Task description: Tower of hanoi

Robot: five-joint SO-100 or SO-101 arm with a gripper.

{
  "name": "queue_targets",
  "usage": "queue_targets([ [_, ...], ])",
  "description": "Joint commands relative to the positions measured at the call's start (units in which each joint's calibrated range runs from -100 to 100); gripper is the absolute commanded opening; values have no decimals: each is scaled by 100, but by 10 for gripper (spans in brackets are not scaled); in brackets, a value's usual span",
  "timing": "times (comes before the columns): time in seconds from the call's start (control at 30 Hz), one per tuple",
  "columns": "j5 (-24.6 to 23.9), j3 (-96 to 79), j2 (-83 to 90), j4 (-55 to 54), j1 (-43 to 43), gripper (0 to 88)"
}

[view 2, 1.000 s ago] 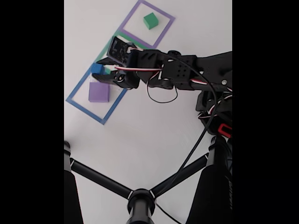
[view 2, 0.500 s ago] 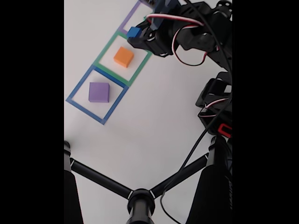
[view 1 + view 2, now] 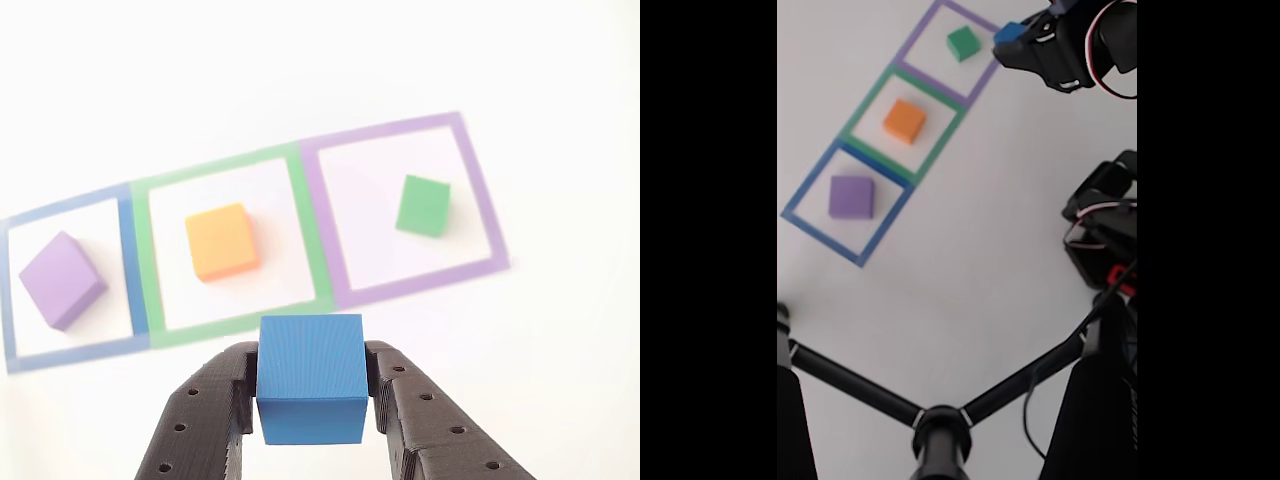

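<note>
White worktop (image 3: 970, 260) below; my end effector (image 3: 310, 400) clamps the blue block (image 3: 310, 375) by opposite flat sides: probably light, rigid, slippery.

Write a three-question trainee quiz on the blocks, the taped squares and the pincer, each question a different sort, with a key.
1. True or false: the pincer is shut on the blue block.
2. Which taped square holds the green block? A blue, B green, C purple.
3. Fill in: the green square holds the ___ block.

Key: 1 true. 2 C, the purple square; the purple block sits in the blue one. 3 orange.
</note>
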State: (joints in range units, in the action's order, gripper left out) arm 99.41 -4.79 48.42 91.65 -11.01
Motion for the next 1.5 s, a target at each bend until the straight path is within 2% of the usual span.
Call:
queue_targets([
  [0.0, 59, 279, 160, 17, -280, 42],
  [0.2, 59, 79, 209, -64, -596, 41],
  [0.3, 59, -567, 306, -582, -759, 41],
  [0.63, 59, -4040, 435, -4550, -1277, 41],
  [0.9, 59, -6158, -58, -7692, -1516, 39],
  [1.17, 59, -7194, -1237, -10291, -1488, 39],
  [1.47, 59, -7212, -2973, -12445, -1229, 39],
])
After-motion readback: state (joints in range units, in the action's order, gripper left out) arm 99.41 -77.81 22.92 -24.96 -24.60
